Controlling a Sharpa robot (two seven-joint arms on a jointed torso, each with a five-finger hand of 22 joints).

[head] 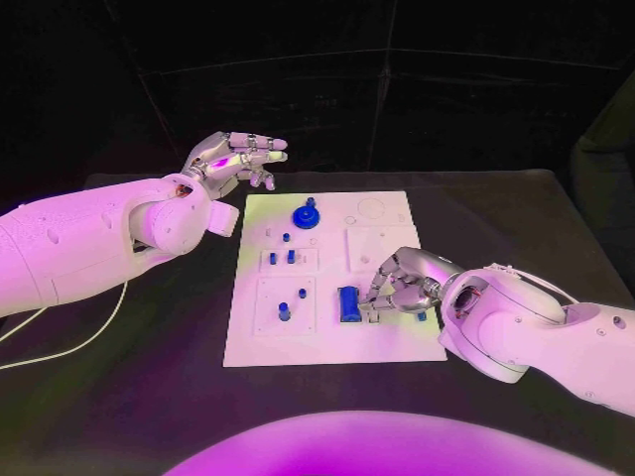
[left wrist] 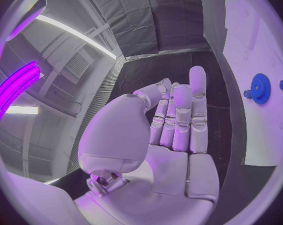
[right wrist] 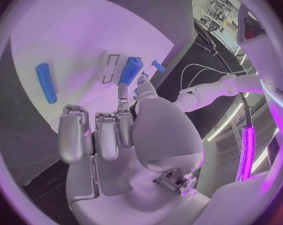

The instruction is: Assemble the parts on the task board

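Observation:
The white task board [head: 265, 347] lies in the middle of the table. On its near right part stands a blue block [head: 349, 302]; my right hand [head: 401, 283] is low over the board beside it. In the right wrist view the thumb and a fingertip [right wrist: 141, 81] point toward the end of that blue block [right wrist: 130, 71], and the other fingers are curled in. A blue gear [head: 307, 215] sits at the board's far middle. Small blue pegs [head: 284, 313] stand in the left squares. My left hand [head: 239, 159] hangs raised past the board's far left corner, fingers out, holding nothing.
A loose blue cylinder [right wrist: 46, 82] lies on the board [right wrist: 73, 40] beside my right hand, and a short blue peg [right wrist: 158, 66] is past the block. The gear [left wrist: 260, 87] is off to the side of my left hand [left wrist: 173, 130]. Black tabletop [head: 547, 228] surrounds the board.

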